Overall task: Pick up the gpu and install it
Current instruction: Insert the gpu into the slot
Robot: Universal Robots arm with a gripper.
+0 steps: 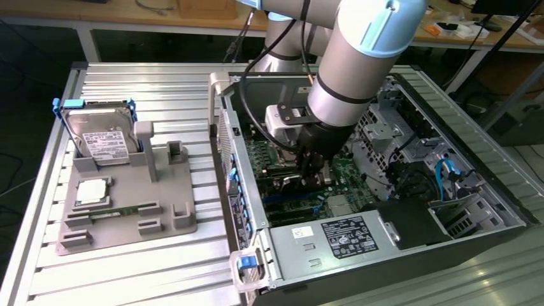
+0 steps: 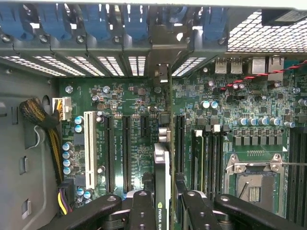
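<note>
Arm reaches down into the open computer case (image 1: 476, 191), which lies on its side on the ribbed metal table (image 1: 127, 274). The gripper (image 1: 311, 176) is low over the motherboard (image 2: 129, 124), its fingers (image 2: 144, 211) pinching the gpu (image 2: 162, 167) from both sides. In the wrist view the card shows edge-on, a thin dark slab with a grey metal edge, standing upright between the black finger pads. It runs toward the rear slot openings under the blue clips (image 2: 96, 21). It lines up among the black expansion slots, to the side of the white slot (image 2: 88, 148) and well apart from the CPU socket (image 2: 254, 177). Bottom edge probably just above or at a slot; contact can't be made out.

Outside the case, at the exterior view's left, a grey parts holder (image 1: 127, 220) carries a hard drive (image 1: 98, 137) standing upright, with a green memory stick (image 1: 111, 211) lying flat. The power supply (image 1: 340, 237) sits at the near end of the case.
</note>
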